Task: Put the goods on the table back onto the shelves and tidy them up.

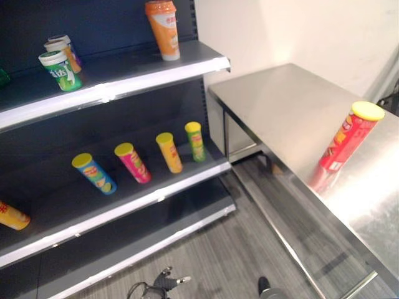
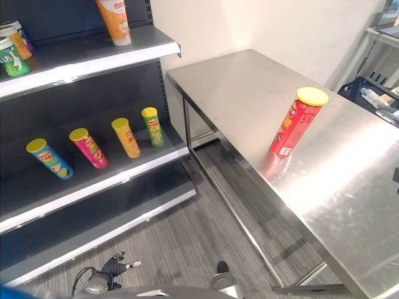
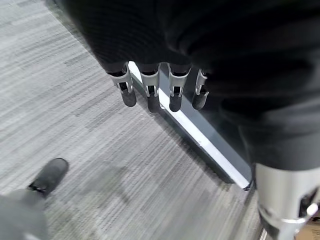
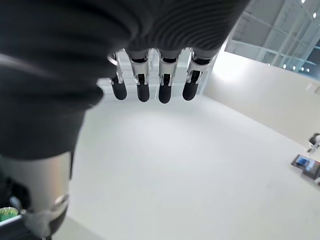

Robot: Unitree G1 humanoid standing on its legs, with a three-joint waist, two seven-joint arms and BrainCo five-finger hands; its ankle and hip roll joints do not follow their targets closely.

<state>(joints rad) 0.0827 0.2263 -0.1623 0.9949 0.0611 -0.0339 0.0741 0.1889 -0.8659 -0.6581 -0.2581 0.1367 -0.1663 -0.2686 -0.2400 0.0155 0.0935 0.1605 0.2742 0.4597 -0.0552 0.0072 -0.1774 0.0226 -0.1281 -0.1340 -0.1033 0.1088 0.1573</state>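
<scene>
- Table (image 2: 349,205): steel, beside the shelves (image 1: 124,84).
- Red canister (image 2: 293,124): stands upright on the table, near its edge.
- Left hand (image 3: 150,90), right hand (image 4: 150,85): fingers relaxed, holding nothing.
- Risk: a glancing reach likely topples the tall canister, which rolls off.

I see table (image 2: 349,187): brushed steel, glossy, mirrors red can (image 2: 297,123). Can: shiny printed wrap, yellow plastic lid. Shelves (image 1: 124,81): dark matt boards, bright metal front edge. Floor (image 3: 75,130): grey, ribbed, carpet-like. My left hand (image 3: 150,92): silver metal fingers, dark matt tips, ribbed cover.
</scene>
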